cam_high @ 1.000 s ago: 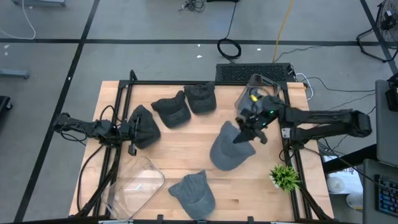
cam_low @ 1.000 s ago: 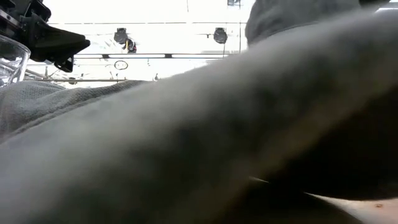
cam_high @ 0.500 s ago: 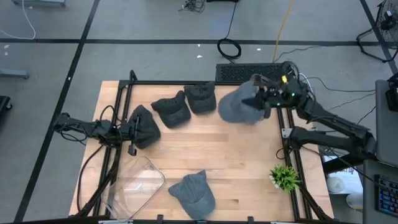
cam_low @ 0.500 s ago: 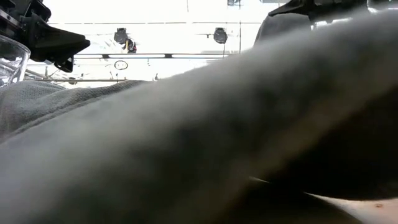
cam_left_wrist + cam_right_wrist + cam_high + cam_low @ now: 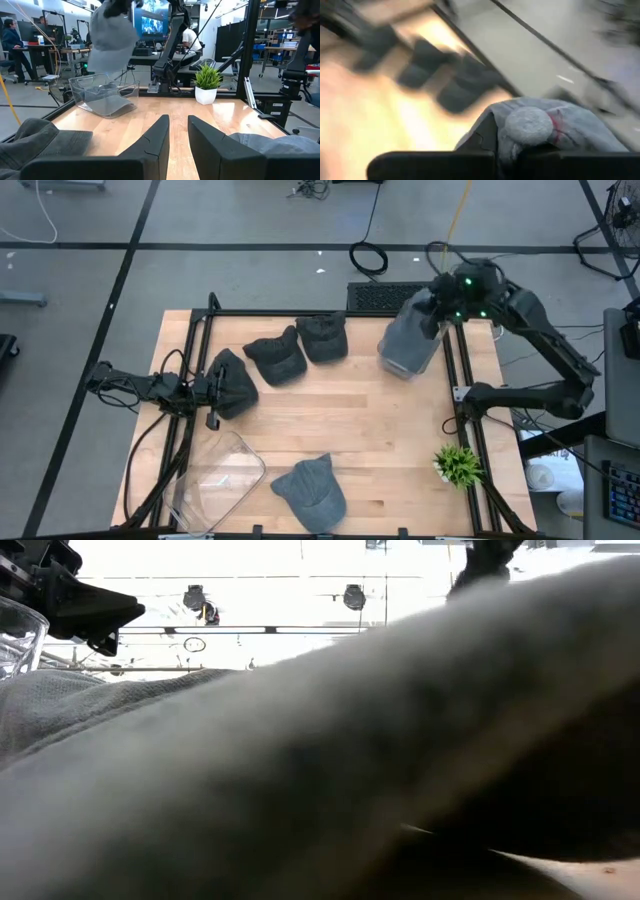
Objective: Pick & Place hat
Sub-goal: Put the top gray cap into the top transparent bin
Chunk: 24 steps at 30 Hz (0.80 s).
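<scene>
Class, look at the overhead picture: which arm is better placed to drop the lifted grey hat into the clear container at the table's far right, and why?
The right. Its pincer is shut on the grey hat, which hangs over the clear container. The left pincer rests at the table's opposite edge, beside a dark hat.

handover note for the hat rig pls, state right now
Right gripper: shut on a light grey hat, hanging over the clear bin at the table's far right corner.
Left gripper: parked at the left edge, fingers slightly apart, holding nothing, beside a dark hat.
On the table: two more dark hats at the back, one grey hat at the front edge.
Done: hat lifted. Left: release it into the bin.
</scene>
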Each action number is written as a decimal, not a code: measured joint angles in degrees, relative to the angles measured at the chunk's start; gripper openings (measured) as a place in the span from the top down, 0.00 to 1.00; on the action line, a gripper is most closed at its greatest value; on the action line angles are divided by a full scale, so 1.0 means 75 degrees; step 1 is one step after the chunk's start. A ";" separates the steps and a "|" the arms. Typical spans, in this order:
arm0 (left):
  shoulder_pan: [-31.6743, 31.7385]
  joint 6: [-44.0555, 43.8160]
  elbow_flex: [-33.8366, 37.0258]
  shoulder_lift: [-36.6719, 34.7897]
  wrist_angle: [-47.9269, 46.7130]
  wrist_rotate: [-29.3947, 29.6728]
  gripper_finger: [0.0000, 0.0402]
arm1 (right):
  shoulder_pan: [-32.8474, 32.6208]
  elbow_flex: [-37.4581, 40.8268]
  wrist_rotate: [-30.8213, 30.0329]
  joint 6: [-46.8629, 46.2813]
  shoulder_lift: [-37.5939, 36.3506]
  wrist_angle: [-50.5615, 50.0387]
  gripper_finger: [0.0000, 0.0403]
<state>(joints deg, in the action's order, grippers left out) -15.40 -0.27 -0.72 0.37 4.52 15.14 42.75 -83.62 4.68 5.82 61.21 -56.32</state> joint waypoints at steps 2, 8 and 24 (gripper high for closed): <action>0.0001 0.0002 0.0001 0.0000 -0.0001 0.0000 0.81 | 0.0016 -0.0147 -0.0935 0.0534 0.0261 -0.0427 1.00; -0.0002 0.0000 0.0001 0.0002 -0.0001 0.0000 0.81 | 0.0007 0.0171 -0.0903 0.1869 0.0614 -0.0387 1.00; -0.0002 0.0000 0.0001 0.0001 0.0002 0.0000 0.81 | 0.0136 0.2000 0.0228 0.4326 0.0612 -0.0405 1.00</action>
<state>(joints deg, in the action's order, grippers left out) -15.42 -0.27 -0.71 0.38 4.54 15.14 43.77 -68.62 6.39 38.26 65.80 -59.36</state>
